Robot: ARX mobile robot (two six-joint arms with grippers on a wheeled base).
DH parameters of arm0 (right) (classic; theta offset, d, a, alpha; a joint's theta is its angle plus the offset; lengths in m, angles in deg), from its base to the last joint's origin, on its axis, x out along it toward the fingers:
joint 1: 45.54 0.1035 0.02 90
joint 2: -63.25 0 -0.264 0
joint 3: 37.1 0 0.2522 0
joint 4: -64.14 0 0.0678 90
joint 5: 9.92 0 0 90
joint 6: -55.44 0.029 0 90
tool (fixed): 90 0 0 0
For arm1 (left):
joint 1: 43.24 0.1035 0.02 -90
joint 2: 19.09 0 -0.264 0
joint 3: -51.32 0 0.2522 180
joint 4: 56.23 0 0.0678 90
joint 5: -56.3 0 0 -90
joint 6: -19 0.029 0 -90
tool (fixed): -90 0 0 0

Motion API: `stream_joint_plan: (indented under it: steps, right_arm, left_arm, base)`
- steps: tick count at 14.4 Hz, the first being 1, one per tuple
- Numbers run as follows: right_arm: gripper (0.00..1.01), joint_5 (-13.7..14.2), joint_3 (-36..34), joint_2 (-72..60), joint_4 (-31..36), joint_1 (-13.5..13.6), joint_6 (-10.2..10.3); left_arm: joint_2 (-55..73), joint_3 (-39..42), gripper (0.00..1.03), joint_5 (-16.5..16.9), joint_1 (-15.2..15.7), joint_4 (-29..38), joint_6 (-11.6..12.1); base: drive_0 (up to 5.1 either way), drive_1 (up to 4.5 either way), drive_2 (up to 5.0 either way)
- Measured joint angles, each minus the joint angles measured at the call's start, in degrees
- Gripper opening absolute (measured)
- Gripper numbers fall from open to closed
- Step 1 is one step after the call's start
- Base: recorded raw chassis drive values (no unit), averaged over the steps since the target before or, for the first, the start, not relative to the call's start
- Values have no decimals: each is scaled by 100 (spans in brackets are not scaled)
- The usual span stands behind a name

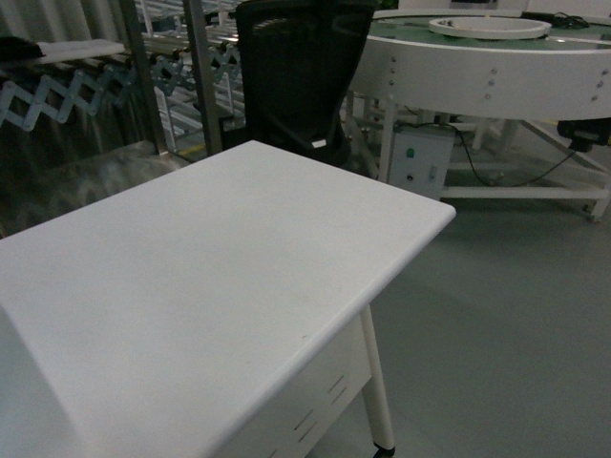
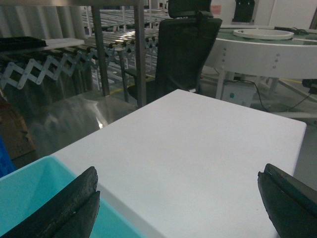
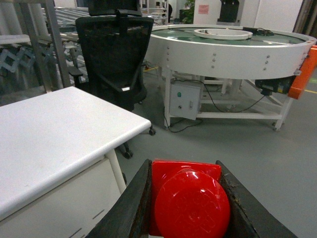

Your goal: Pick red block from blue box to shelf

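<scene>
Right end effector (image 3: pixel 185 198) grips the red block (image 3: pixel 190 201) between its fingers.

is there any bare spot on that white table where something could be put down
The white table top is bare in every view, from the edge nearest the black chair to the rounded front edge. The blue box borders its near left side. The right end effector holds the red block off the table.
</scene>
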Motion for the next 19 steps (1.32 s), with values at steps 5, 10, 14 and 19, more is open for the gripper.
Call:
stream_joint_plan:
  steps: [5,10,14,19]
  right_arm:
    - [28,0,0,0,-2,0,0]
    - [28,0,0,0,0,0,0]
    - [28,0,0,0,0,0,-2]
    - [28,0,0,0,0,0,0]
  left_arm:
    - [0,0,98,0,-4,-2,0]
    - [0,0,98,-2,-4,-2,0]
    - [0,0,98,0,-4,-2,0]
    - [0,0,98,0,-4,-2,0]
  base:
    - [-170,-170,-170]
    - [-170,-170,-170]
    - [-170,-170,-170]
    - [-160,-160,-160]
